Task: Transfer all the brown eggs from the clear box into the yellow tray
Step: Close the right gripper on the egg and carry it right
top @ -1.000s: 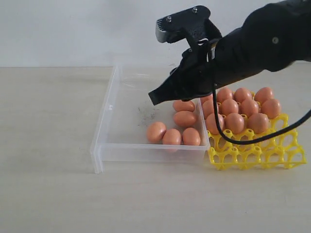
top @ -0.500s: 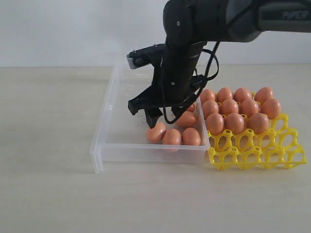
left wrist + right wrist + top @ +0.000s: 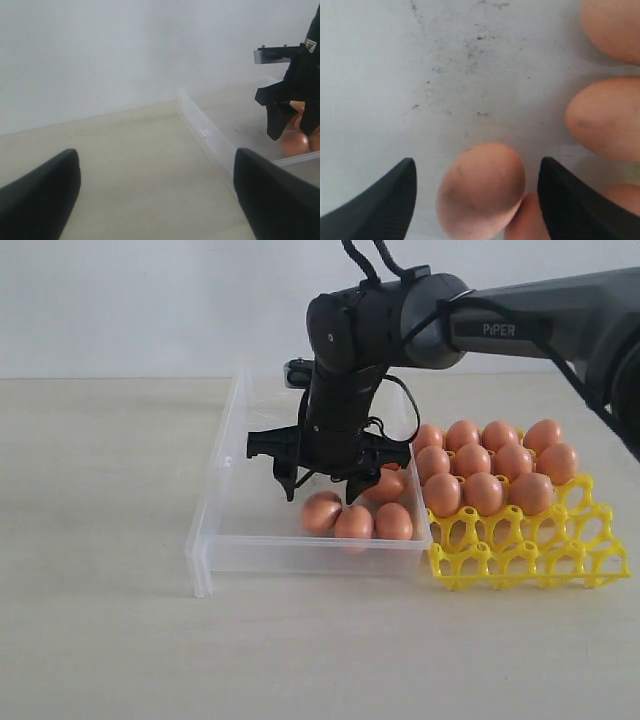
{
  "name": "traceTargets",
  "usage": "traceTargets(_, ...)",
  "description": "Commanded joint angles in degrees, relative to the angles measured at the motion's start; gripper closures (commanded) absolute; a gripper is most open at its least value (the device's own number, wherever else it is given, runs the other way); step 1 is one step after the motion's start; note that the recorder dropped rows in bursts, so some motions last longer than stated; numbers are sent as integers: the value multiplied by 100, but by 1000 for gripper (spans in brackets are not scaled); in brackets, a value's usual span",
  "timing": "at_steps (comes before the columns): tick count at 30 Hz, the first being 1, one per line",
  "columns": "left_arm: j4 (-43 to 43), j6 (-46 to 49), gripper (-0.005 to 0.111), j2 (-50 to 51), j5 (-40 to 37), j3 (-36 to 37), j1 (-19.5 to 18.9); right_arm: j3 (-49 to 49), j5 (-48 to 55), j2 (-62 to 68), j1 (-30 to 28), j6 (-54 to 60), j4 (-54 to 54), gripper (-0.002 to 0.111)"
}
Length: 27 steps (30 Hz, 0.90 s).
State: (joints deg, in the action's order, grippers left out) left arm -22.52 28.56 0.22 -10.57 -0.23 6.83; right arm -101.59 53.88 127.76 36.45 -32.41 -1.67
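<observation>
Several brown eggs lie in the clear box (image 3: 214, 490); the leftmost brown egg (image 3: 320, 512) touches a second (image 3: 354, 522) beside a third (image 3: 394, 522). My right gripper (image 3: 323, 486) points straight down just above that leftmost egg, open. In the right wrist view the egg (image 3: 481, 192) sits between the spread fingers (image 3: 385, 200) of the right gripper (image 3: 477, 167), untouched. Several brown eggs (image 3: 484, 492) fill the back cups of the yellow tray (image 3: 530, 562). My left gripper (image 3: 155, 192) is open over bare table, left of the box wall (image 3: 205, 134).
The yellow tray stands against the box's right wall, its front cups showing as bare lattice. Dark scuff marks (image 3: 470, 55) speckle the box floor. Two more eggs (image 3: 605, 117) lie close beside the right finger. A pale wall rises behind the table.
My right arm swung left from beside the tray into the box, turned its gripper downward and opened it wide, coming to hang over the leftmost egg. The left gripper stayed put.
</observation>
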Motion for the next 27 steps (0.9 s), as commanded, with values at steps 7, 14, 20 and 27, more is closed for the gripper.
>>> traceTargets(7, -38, -45, 29, -22, 39, 23, 35, -28, -43, 364, -60, -553, 135, 64)
traceTargets(14, -38, -45, 29, -22, 39, 23, 35, -28, -638, 262, -34, 298, 406, 108)
traceTargets(20, -38, -45, 29, -22, 39, 23, 35, 349, -2144, 79, 94, 883, 1254, 108)
traceTargets(27, -38, -45, 29, -22, 39, 23, 35, 1718, -5877, 32, 138, 928, 1619, 108)
